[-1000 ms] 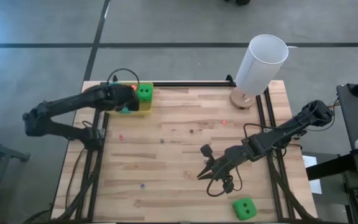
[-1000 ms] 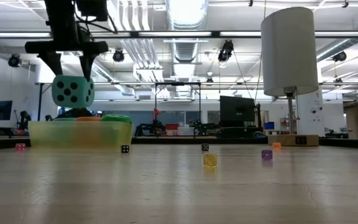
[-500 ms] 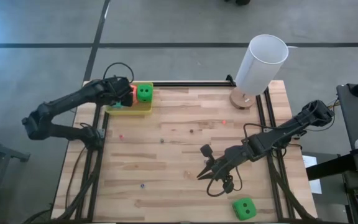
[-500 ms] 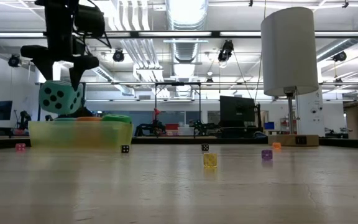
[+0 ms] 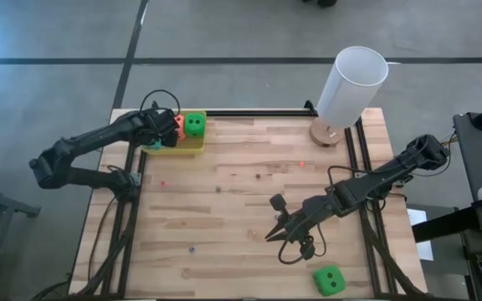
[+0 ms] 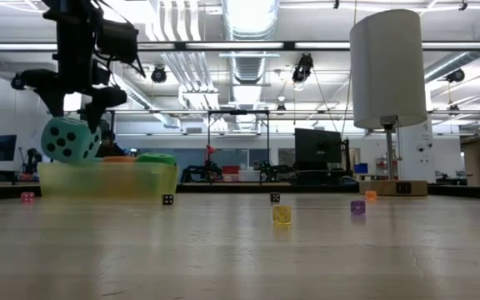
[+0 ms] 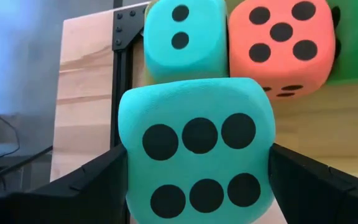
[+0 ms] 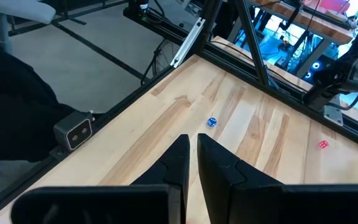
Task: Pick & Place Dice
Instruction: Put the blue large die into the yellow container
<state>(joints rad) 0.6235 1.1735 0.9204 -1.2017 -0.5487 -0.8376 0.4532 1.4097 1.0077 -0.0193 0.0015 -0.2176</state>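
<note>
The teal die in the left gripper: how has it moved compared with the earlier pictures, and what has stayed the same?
The left gripper, shut on the teal die, has carried it down and toward the table's left edge, so it now hangs just above the yellow tray. Nothing was let go. The right gripper, the green die near it and the dice in the tray stayed as they were.

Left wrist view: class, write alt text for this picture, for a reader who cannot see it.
A teal die showing six black pips fills the frame, held between the dark fingers of the left pincer. Beyond it sit a second teal die showing two pips and an orange-red die showing five, beside a wooden tabletop.
</note>
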